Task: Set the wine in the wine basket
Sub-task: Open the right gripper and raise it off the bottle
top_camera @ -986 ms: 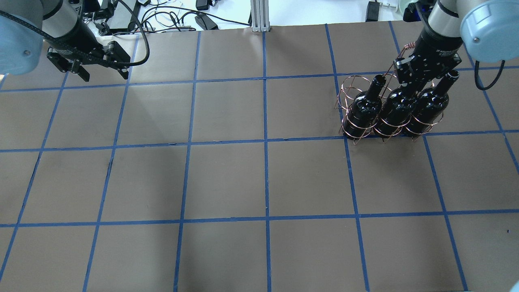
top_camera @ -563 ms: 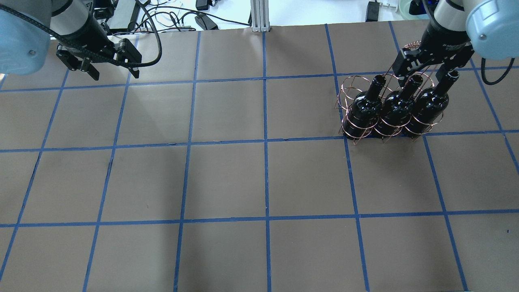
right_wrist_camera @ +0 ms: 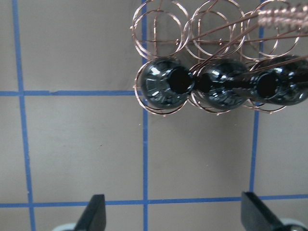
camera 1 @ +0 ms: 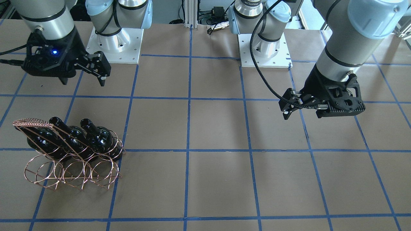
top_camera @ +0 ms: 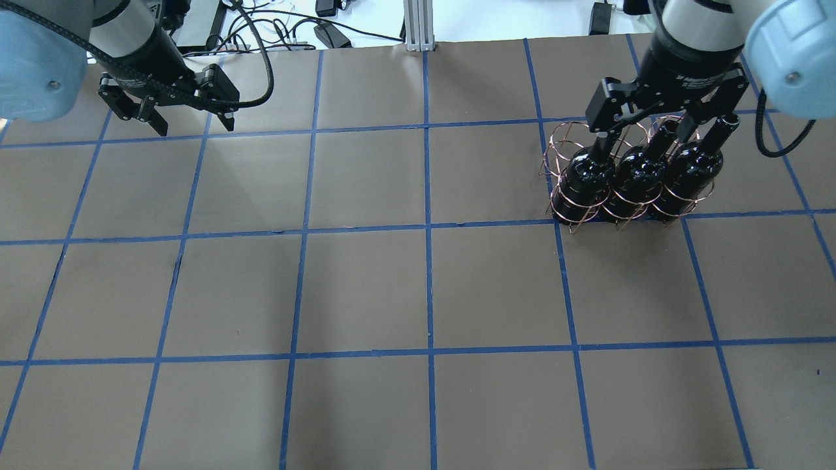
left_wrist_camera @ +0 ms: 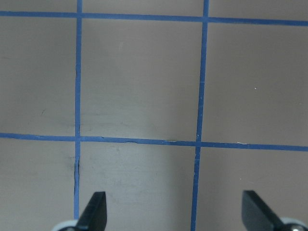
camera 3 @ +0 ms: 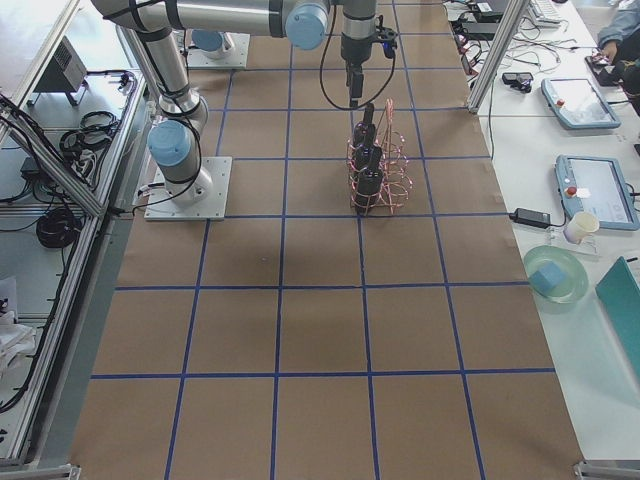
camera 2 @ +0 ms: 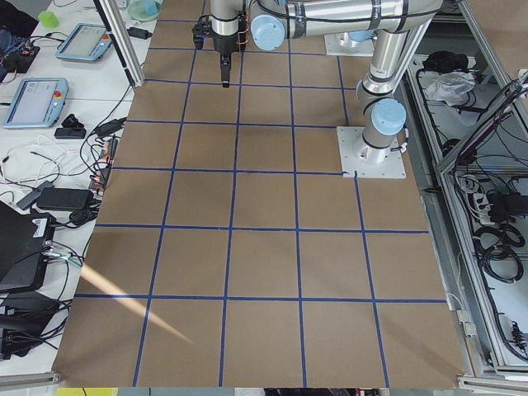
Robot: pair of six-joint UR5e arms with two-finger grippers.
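We see the R gripper [right_wrist_camera: 175, 215] wide open, nothing btwn its fingertips [right_wrist_camera: 96, 211]. Only bare table [right_wrist_camera: 82, 154] w/ blue tape lines [right_wrist_camera: 144, 159] shows in the gap.

The three wine bottles [right_wrist_camera: 221, 89] stand upright in the wine basket [right_wrist_camera: 163, 24], ahead of those fingertips in the wrist view. They are lower than the gripper and apart from it, no contact. They stand side by side, very close together, each in its own ring, all in the row of rings nearer the gripper. The end bottle [right_wrist_camera: 166, 86] points its mouth straight up and lies approx in line w/ the middle of the gap. The other two run off to that view's right. The basket's braided handle [right_wrist_camera: 284, 14] sits beyond the bottles, at the top right corner of the same view.

In the front-facing view the R gripper hangs raised above the bottle tops, on the robot's side of the basket, not straight over it. From overhead its fingers overlap the bottle necks, but we take that as height, not touch.

The L gripper [left_wrist_camera: 175, 215] is also spread open w/ nothing held, over bare table. It is well apart from the basket and bottles, toward the other end of the table.
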